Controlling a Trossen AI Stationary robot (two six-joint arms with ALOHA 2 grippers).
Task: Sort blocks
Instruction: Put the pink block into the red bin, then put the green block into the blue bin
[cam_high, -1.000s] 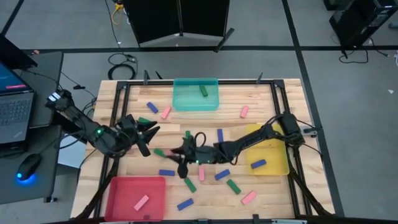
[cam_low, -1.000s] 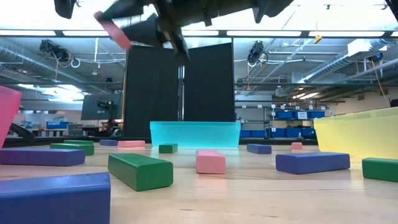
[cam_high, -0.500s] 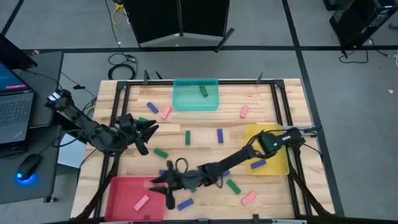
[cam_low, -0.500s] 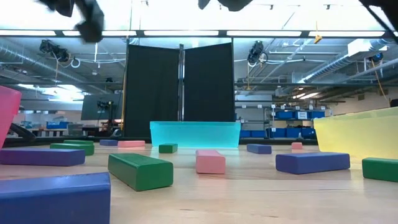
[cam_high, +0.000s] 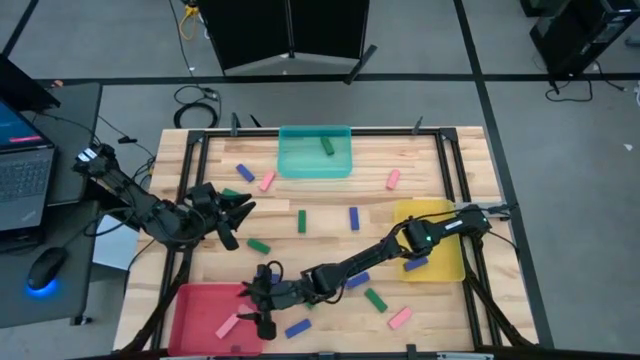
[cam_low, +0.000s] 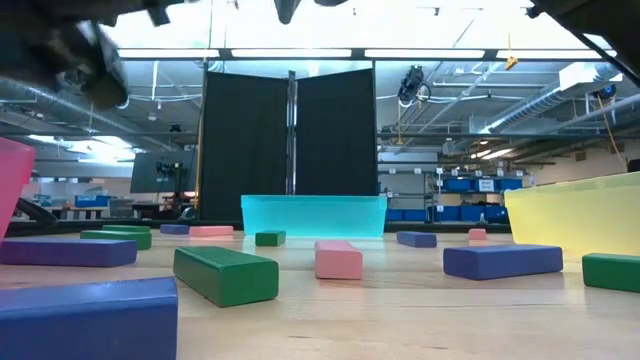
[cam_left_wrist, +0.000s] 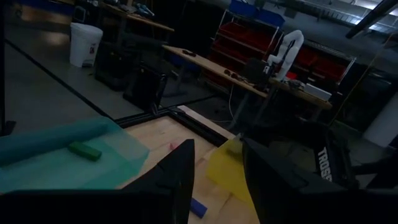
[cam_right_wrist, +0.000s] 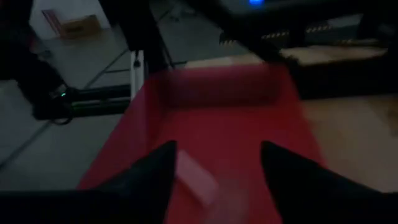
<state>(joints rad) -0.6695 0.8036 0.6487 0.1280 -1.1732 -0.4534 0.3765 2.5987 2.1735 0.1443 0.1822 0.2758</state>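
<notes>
1. Pale slatted wood desk (cam_high: 330, 200) is seen w/ 3 translucent plastic trays: red tray (cam_high: 200, 305), teal tray (cam_high: 315, 160), yellow tray (cam_high: 440, 262).
2. Blocks (cam_high: 301, 221) are scattered over the desk: small flat rectangular bars in pink, green, blue; 1 green sits in the teal tray, 1 blue in the yellow tray.
3. Right hand (cam_high: 258, 303) is held over the red tray's edge, fingers spread apart, nothing gripped; a pink block (cam_high: 228, 325) lies in that tray.
4. Left hand (cam_high: 238, 215) is parked over the desk's left side, partly open, empty.
</notes>
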